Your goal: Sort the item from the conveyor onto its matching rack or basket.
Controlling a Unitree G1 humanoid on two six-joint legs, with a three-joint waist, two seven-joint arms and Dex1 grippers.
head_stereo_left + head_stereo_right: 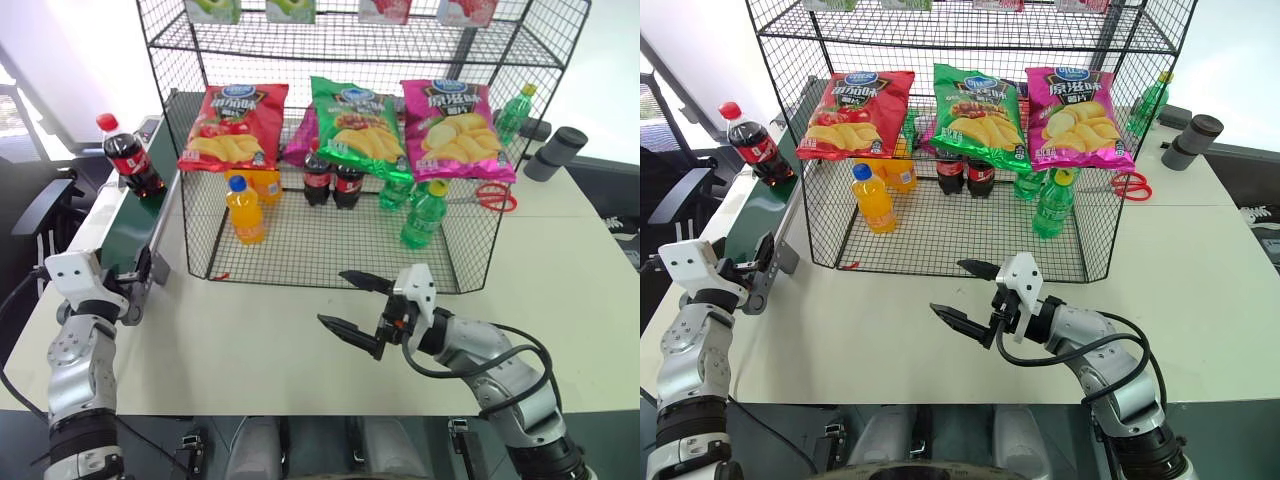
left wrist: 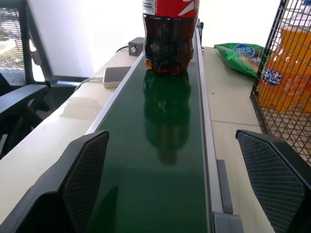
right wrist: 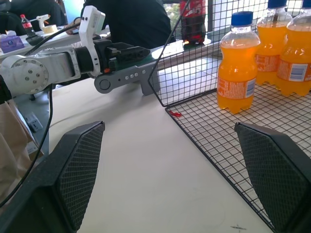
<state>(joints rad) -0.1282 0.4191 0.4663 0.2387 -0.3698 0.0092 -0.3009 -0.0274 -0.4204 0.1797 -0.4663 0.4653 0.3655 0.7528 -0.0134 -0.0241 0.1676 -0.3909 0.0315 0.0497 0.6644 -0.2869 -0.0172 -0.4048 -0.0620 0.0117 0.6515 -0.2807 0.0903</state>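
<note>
The item, a cola bottle [image 1: 128, 155] with a red cap and red label, stands upright on the dark-green conveyor [image 1: 128, 232] at the left. My left gripper [image 1: 132, 272] sits at the belt's near end, open, its fingers [image 2: 87, 170] spread on either side of the belt [image 2: 155, 170], with the bottle [image 2: 170, 39] well ahead of it. My right gripper [image 1: 335, 298] hovers open and empty over the table in front of the black wire rack [image 1: 330, 245], pointing left. Hung on the rack are red, green and pink crisp bags.
Inside the rack's bottom tier stand orange-drink bottles [image 1: 245, 210], two cola bottles [image 1: 332, 180] and green bottles [image 1: 422, 215]. Red scissors [image 1: 490, 197] and a grey cylinder [image 1: 555, 152] lie to the right. A green crisp bag [image 2: 240, 56] lies beside the conveyor. A chair [image 1: 40, 205] stands left.
</note>
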